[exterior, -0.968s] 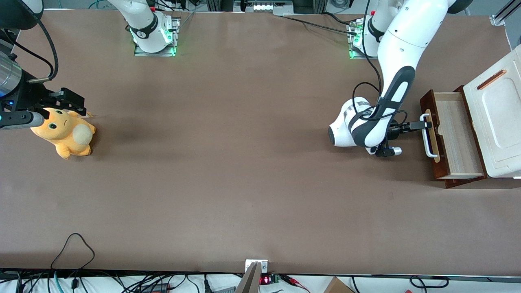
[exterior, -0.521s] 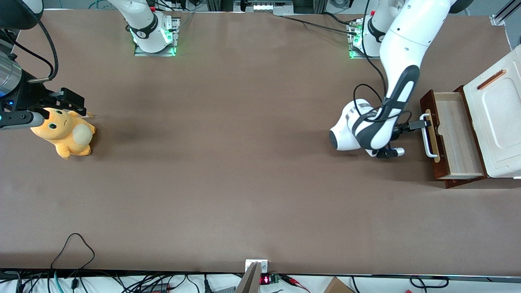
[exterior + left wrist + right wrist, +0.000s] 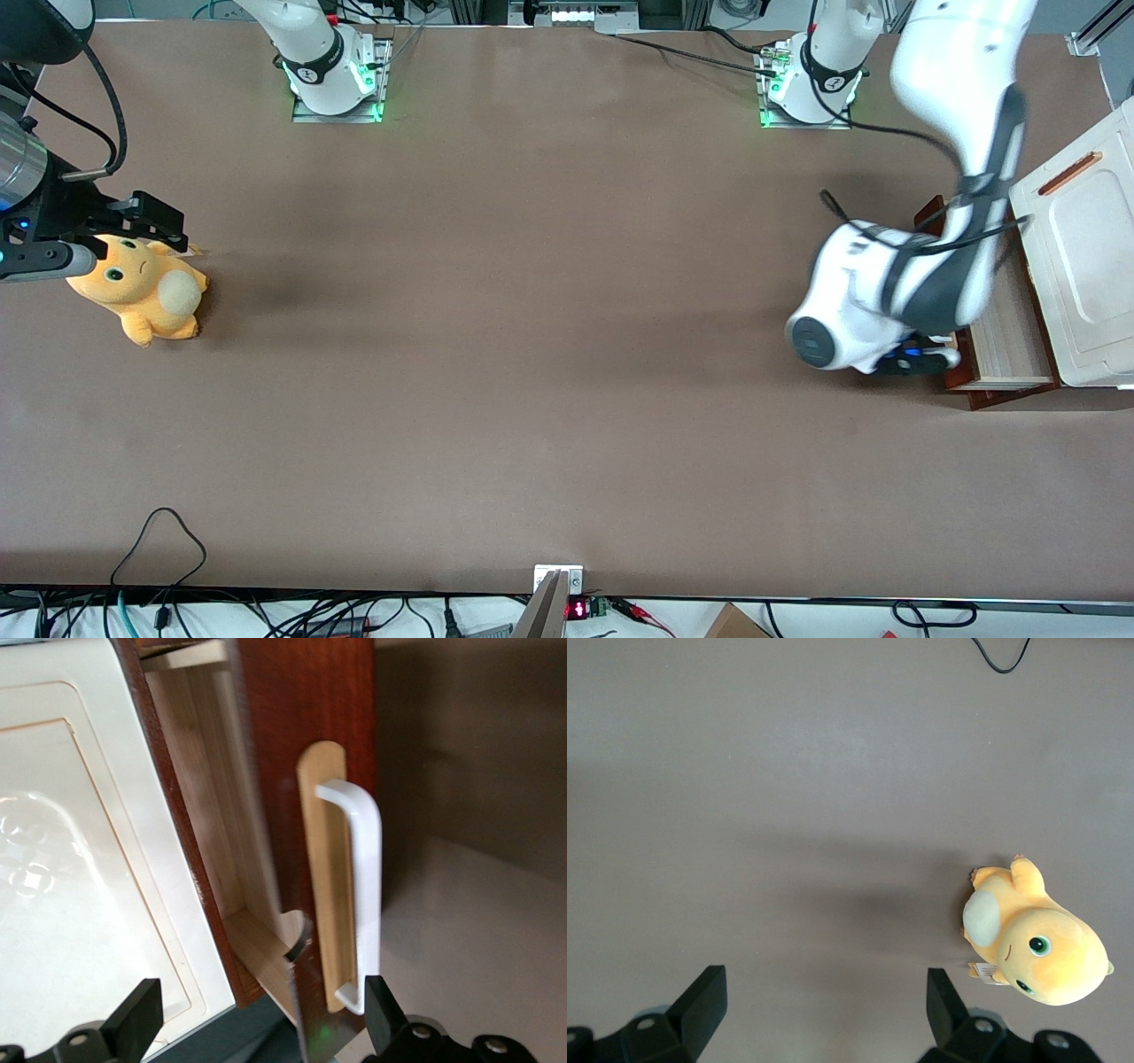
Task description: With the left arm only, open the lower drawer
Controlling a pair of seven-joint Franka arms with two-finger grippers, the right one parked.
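The lower drawer [image 3: 1005,350] stands pulled out of the white cabinet [image 3: 1085,266], showing its light wood inside [image 3: 199,788]. Its dark reddish-brown front [image 3: 301,718] carries a white bar handle [image 3: 363,868] on a pale wood strip [image 3: 323,859]. The left arm [image 3: 886,301] hangs over the drawer's front and hides the handle in the front view. My gripper [image 3: 261,1028] is open above the drawer front, fingers wide apart, holding nothing. Nothing touches the handle.
The cabinet's white top [image 3: 62,859] has a copper-coloured slot [image 3: 1069,173]. An orange plush toy [image 3: 142,288] lies toward the parked arm's end of the table. Cables hang along the table edge nearest the front camera.
The gripper has come off the handle and opened. The arm has risen and swung over the drawer front, nearer the front camera. The drawer stays pulled out.
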